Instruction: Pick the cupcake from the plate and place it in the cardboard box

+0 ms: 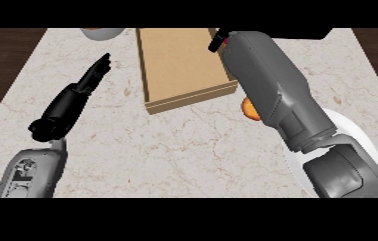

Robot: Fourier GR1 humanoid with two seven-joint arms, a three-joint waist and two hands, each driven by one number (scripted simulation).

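The cardboard box lies open at the counter's top centre. My right forearm reaches up across its right wall, and only a small black part of my right hand shows, over the box's far right corner. A reddish sliver of the cupcake peeks out beneath that hand, which is curled round it. The white plate sits at the lower right, mostly hidden under my right forearm, and no cupcake shows on its visible part. My left hand rests open on the left, fingers straight and pointing up toward the box.
An orange round thing lies beside my right forearm, just below the box's near right corner. A grey bowl is cut off by the counter's top edge at the left. Dark wood borders the counter on both sides.
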